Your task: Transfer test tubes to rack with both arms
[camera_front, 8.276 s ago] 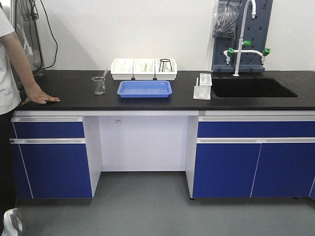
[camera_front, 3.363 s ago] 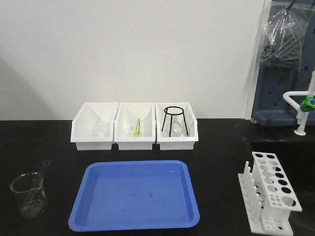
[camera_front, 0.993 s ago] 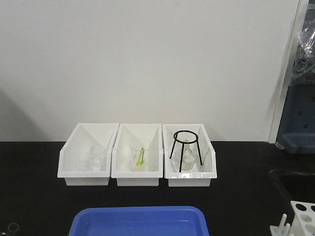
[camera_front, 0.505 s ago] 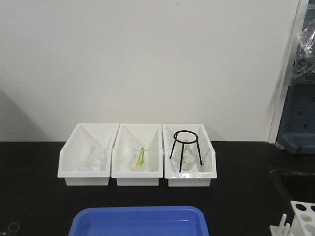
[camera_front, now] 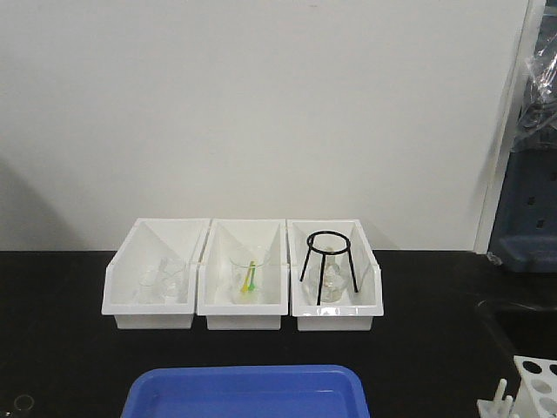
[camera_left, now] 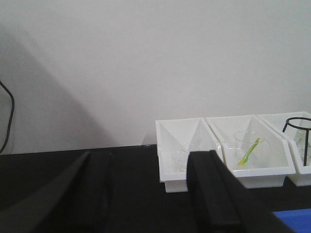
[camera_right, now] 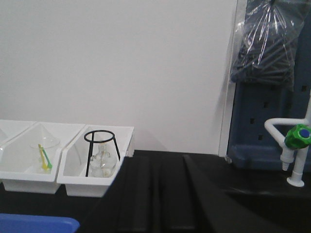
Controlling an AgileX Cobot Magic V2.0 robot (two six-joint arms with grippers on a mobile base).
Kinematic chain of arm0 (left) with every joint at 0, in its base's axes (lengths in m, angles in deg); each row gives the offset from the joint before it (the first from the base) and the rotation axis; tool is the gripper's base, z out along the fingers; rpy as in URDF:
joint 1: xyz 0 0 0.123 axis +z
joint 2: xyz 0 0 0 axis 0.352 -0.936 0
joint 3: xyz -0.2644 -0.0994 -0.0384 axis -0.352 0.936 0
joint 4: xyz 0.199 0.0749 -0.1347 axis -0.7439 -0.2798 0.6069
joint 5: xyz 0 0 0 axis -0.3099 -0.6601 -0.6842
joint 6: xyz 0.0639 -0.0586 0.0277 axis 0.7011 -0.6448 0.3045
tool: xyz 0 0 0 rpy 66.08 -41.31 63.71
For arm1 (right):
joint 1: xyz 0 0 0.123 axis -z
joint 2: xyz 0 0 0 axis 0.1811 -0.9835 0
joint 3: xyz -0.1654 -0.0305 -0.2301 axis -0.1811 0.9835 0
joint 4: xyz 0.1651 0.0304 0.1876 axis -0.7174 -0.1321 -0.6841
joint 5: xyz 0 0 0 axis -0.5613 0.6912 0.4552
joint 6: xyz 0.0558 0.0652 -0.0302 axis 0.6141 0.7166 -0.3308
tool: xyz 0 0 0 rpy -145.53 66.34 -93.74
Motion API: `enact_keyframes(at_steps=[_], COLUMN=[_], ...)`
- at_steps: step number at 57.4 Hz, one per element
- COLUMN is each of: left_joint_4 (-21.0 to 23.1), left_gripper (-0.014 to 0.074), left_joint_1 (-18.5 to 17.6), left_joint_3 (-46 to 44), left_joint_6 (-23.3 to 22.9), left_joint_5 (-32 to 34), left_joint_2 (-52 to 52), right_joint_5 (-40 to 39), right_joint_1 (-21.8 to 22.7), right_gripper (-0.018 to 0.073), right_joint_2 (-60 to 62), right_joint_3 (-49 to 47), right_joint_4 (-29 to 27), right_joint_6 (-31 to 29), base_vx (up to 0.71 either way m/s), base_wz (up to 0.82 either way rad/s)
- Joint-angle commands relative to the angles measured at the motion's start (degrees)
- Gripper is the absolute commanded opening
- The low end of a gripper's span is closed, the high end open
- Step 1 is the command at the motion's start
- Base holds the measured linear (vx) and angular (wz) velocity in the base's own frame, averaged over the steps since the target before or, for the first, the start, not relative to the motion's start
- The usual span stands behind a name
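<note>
Black countertop [camera_front: 61, 331] against a white wall. Items, left to right:

1. Test tube [camera_front: 23, 402]. Only its small round rim shows, at the bottom edge of the front view, far left and well left of the tray.
2. Left gripper [camera_left: 141, 204]. Two black fingers [camera_left: 211, 194] stand wide apart, so the jaws are open, with nothing between them. It points toward the bins.
3. Left bin [camera_front: 148, 318]. White, holding small clear glassware too faint to name.
4. Middle bin [camera_front: 241, 315]. White, side by side with its two neighbours. It holds a clear beaker [camera_front: 248, 264] with a yellow-green stick [camera_front: 250, 279] leaning inside.
5. Blue tray [camera_front: 244, 374]. In front of the bins and apart from them, with only its rear part in view.
6. Right bin [camera_front: 339, 318]. White, holding an upright black wire tripod [camera_front: 328, 261] with a round clear flask [camera_right: 102, 162] under its ring.
7. Right gripper [camera_right: 158, 194]. Its black fingers merge with the black counter, so I cannot tell whether the jaws are open or closed.
8. Rack [camera_front: 535, 383]. White, at the bottom right corner of the front view, right of the tray and apart from it. Only a corner of the holed top plate and a few pegs show.
9. Blue pegboard [camera_right: 257, 121]. On the wall at far right, with a clear plastic bag [camera_right: 267, 43] hanging on it.
10. White tap [camera_right: 294, 145]. It has a green knob and stands before the pegboard.
</note>
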State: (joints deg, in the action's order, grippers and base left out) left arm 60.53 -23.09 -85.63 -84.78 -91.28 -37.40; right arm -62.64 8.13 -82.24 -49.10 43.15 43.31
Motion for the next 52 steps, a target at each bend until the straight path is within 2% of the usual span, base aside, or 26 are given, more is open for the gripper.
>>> enact_keyframes(at_steps=[1,6,12,18,21,28,32,40,52], left_joint_4=[0.5,0.5,0.6,1.2,3.2,12.3,14.1,14.1,14.1], left_gripper=[0.0483,0.0483,0.0483,0.0483,0.0483,0.0483,0.0485,0.0496,0.0548], left_joint_1=[0.1,0.0,-0.2,-1.1,-1.7,-3.1,-3.1,-3.1,-3.1], left_joint_3=[-1.9,-1.9,-1.8,-1.7,-1.7,-1.7,-1.7,-1.7,-1.7], left_joint_6=[-0.2,2.4,10.4,17.8,21.8,29.4,32.7,33.6,33.9], left_joint_5=[4.1,1.3,-5.5,-9.9,-11.4,-12.3,-10.9,-6.6,-4.5], left_joint_2=[-0.8,-0.9,-2.5,-5.6,-7.6,-13.0,-16.1,-21.3,-29.7], right_joint_5=[-4.3,-4.2,-4.2,-4.2,-4.2,-3.8,-3.7,-3.6,-3.4], right_joint_1=[0.0,0.0,0.0,0.0,0.0,0.0,0.0,0.0,0.0], right_gripper=[0.0308,0.0396,0.0479,0.0512,0.0514,0.0512,0.0512,0.0512,0.0512], right_joint_2=[-2.1,-3.3,-4.9,-5.8,-6.2,-6.6,-6.8,-6.8,-6.8], right_joint_3=[-2.0,-2.0,-2.0,-2.0,-2.0,-2.0,-2.0,-2.0,-2.0], right_joint_4=[0.2,0.3,0.3,0.3,0.3,0.3,0.3,0.3,0.3], right_joint_6=[0.0,0.0,0.0,0.0,0.0,0.0,0.0,0.0,0.0], base_vx=[0.00,0.00,0.00,0.00,0.00,0.00,0.00,0.00,0.00], base_wz=[0.00,0.00,0.00,0.00,0.00,0.00,0.00,0.00,0.00])
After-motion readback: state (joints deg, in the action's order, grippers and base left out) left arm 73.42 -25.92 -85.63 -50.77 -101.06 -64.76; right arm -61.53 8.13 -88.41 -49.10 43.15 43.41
